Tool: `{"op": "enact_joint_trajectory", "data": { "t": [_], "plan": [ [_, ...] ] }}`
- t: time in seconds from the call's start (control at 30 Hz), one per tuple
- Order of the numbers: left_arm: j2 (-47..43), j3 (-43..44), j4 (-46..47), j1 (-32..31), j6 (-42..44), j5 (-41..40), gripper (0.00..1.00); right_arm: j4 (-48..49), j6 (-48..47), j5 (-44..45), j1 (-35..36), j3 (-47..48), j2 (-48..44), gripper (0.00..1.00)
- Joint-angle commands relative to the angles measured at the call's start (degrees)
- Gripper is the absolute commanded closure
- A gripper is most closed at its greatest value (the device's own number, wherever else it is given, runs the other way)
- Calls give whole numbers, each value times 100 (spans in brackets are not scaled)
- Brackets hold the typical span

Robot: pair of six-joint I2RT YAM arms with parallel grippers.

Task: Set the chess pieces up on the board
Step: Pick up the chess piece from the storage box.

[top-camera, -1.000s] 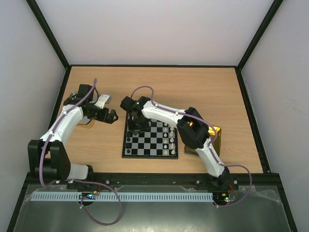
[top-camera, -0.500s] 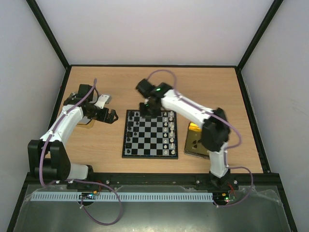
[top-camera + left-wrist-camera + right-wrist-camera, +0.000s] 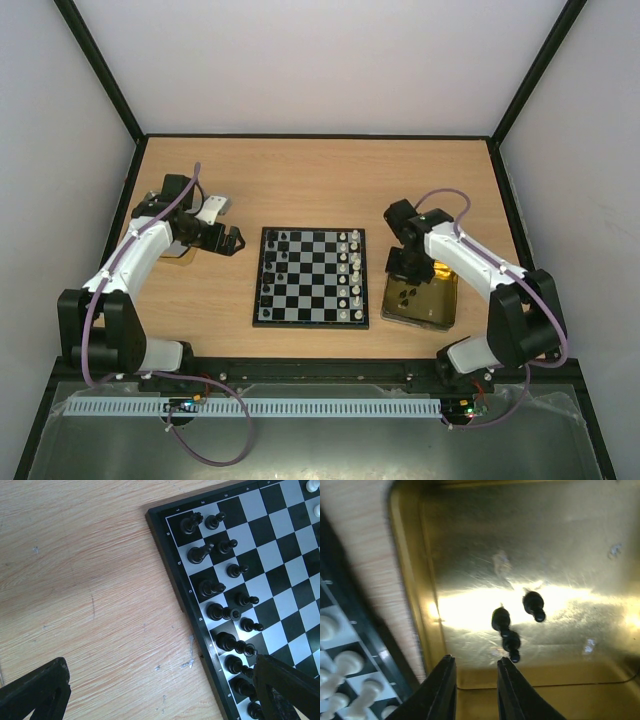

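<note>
**Operator:** Where are the pieces that are left?

**Robot:** Three black chess pieces (image 3: 500,619) stand in the gold tin (image 3: 410,580), just right of the board (image 3: 310,324). My right gripper (image 3: 476,667) hangs over them, fingers a little apart with nothing between. My left gripper (image 3: 160,687) hovers over the worktop (image 3: 100,605) by the board's black side, spread wide and empty.

**Operator:** How do they stand?

**Robot:** All are upright. The lone one (image 3: 533,605) stands with its head showing toward my fingers. The other two stand close together, one beyond the other.

**Operator:** And handling?

**Robot:** I judge them light, hard and smooth, apt to skid or tip on the slick metal. I'd close across the lone one's narrow waist, square to its axis.
</note>
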Motion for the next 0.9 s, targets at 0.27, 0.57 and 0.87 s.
{"op": "enact_joint_trajectory", "data": {
  "t": [0.27,0.57,0.87],
  "plan": [
    [-14,-21,-98,4,-32,18,1,612,-129,-38,-372,-838,-226,78],
    [-29,-3,-116,12,-36,-13,1,952,-217,-143,-543,-1020,56,78],
    [10,1,-121,13,-31,-4,1,1150,-237,-200,-541,-1274,127,79]
  ]
}}
